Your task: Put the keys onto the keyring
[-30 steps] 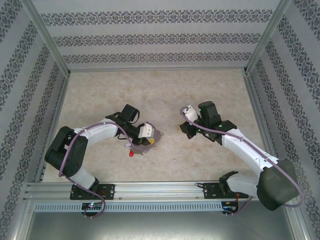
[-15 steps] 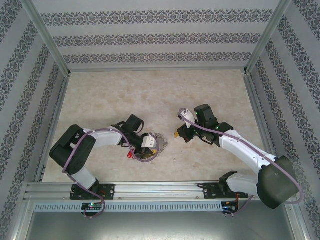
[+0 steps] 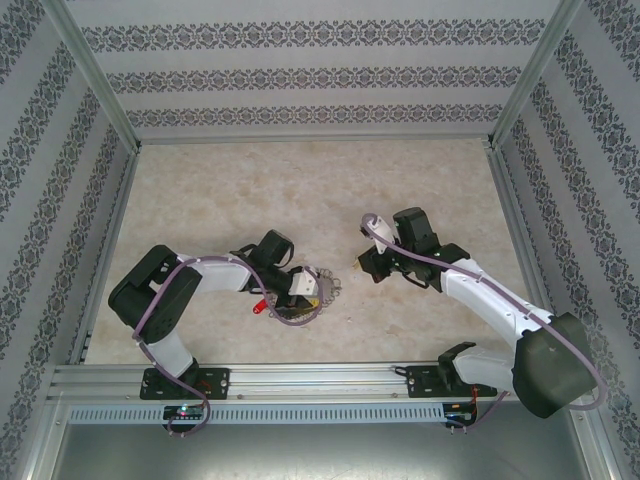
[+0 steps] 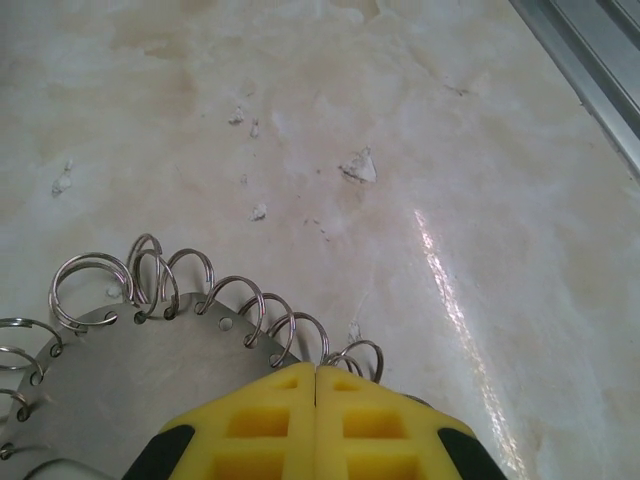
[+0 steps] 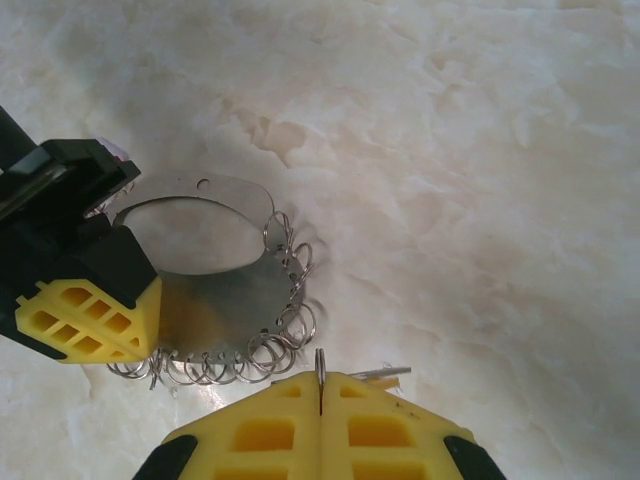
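Left gripper (image 4: 317, 375): fingers together, tips set on the keyring (image 4: 130, 370) plate, its loops fanning just ahead of them (pressing it down or only resting over it, cannot tell). Right gripper (image 5: 320, 385): clamped on a thin metal piece (image 5: 320, 362) that stands out of the seam, with the nearest loops just ahead-left of its tips.

To do it well: hold the plate steady and meet one loop edge-on, slowly.

Count: one keyring, one held metal piece, one red key (image 3: 260, 306) beside the left gripper. The loops overlap too much to count.
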Action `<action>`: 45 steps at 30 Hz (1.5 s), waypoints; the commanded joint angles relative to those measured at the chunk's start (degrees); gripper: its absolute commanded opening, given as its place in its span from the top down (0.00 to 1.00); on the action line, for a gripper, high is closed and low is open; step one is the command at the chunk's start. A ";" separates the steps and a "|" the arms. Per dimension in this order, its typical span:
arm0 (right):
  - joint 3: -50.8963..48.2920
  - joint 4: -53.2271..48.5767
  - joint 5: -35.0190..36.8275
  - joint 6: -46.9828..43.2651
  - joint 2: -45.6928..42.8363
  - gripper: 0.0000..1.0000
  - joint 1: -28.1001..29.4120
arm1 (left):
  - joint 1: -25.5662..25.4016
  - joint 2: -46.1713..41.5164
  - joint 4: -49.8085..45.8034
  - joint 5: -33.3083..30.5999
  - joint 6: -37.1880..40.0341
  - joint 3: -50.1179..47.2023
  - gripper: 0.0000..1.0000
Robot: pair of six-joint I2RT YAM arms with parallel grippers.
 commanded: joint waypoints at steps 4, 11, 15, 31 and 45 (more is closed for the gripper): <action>0.58 -0.81 -7.51 -1.69 -0.41 1.00 -0.10 | -0.24 -2.36 3.95 5.12 -4.19 2.68 1.00; -3.55 4.18 -14.00 -7.75 -3.92 1.00 3.49 | 1.43 -7.14 7.78 6.12 -8.44 1.54 1.00; -4.05 3.14 -12.54 -13.40 -5.30 1.00 5.25 | 1.65 -10.53 7.06 6.36 -8.76 1.66 1.00; -6.28 7.55 -13.09 -21.07 -9.33 1.00 10.62 | 3.83 -15.51 11.94 7.32 -16.20 2.11 1.00; -7.39 14.41 -9.90 -21.33 -5.10 1.00 11.92 | 4.04 -16.51 13.49 9.70 -18.54 2.18 1.00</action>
